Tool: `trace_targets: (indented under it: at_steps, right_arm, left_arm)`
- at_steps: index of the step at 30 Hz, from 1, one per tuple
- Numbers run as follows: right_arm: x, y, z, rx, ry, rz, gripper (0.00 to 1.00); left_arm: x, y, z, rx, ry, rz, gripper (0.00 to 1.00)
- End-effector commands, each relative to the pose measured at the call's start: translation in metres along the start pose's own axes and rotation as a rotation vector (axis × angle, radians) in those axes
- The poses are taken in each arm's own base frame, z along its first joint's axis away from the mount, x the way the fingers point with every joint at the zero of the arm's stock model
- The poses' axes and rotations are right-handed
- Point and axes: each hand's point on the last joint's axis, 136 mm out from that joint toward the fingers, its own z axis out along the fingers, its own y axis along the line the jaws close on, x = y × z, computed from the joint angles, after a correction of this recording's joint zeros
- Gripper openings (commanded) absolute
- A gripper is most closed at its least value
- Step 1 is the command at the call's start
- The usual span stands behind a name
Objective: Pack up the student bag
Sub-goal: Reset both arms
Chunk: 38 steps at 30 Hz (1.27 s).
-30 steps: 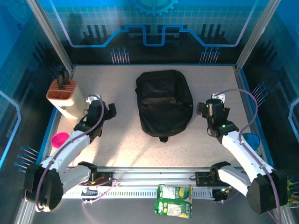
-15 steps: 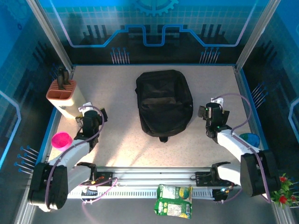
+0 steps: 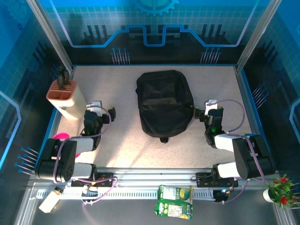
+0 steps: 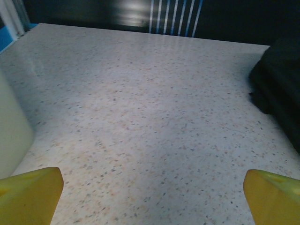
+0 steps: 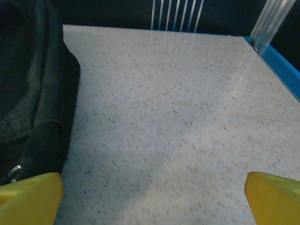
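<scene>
The student bag (image 3: 164, 103), a large black fabric backpack, lies flat in the middle of the table. My left gripper (image 3: 99, 114) sits low over the table to the bag's left, well apart from it. It is open, its yellow fingertips (image 4: 28, 194) spread wide over bare tabletop, and the bag's edge (image 4: 281, 89) shows at the right. My right gripper (image 3: 209, 110) sits low just right of the bag, also open. Between its yellow fingertips (image 5: 274, 197) is nothing but table. The bag's side (image 5: 33, 89) lies close on the left, untouched.
A cream holder with a brown top (image 3: 64, 96) stands at the left edge, its wall (image 4: 11, 131) near my left gripper. A pink bowl (image 3: 60, 137) peeks out beside the left arm. A green packet (image 3: 175, 201) lies in front of the base rail. A blue border (image 5: 281, 65) marks the table's right edge.
Both arms have folded back toward their bases and dropped low, with the grippers now near the table on either side of the bag. Both stay open. The bag has not moved.
</scene>
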Motion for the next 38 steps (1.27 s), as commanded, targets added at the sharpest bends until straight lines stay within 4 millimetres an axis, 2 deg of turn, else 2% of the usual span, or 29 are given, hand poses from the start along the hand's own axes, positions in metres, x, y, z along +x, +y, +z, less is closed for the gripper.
trace_targets:
  at_steps: [1, 6, 12, 14, 16, 24, 38]
  right_arm:
    - [-0.019, 0.003, 0.003, -0.035, -0.120, 0.001, 1.00]
    - [-0.013, 0.002, 0.005, -0.039, -0.125, 0.013, 1.00]
    - [-0.010, -0.001, 0.013, -0.022, -0.110, 0.018, 1.00]
    - [-0.008, 0.002, 0.020, -0.029, -0.067, 0.014, 1.00]
    - [-0.008, 0.004, 0.026, -0.033, -0.030, 0.002, 1.00]
    - [-0.008, 0.004, 0.025, -0.035, -0.035, 0.002, 1.00]
    - [-0.008, 0.004, 0.025, -0.034, -0.038, 0.002, 1.00]
  left_arm:
    - [-0.019, -0.011, 0.009, 0.080, -0.085, 0.027, 0.99]
    - [-0.006, -0.007, 0.020, 0.070, -0.075, 0.018, 0.99]
    - [-0.004, -0.006, 0.031, 0.061, -0.010, 0.022, 0.99]
    - [-0.003, -0.001, 0.037, 0.021, 0.028, 0.014, 0.99]
    - [-0.005, 0.001, 0.036, 0.008, 0.015, 0.008, 0.99]
    - [-0.003, -0.010, 0.037, 0.070, 0.029, 0.029, 0.99]
    - [-0.003, -0.007, 0.038, 0.056, 0.031, 0.022, 0.99]
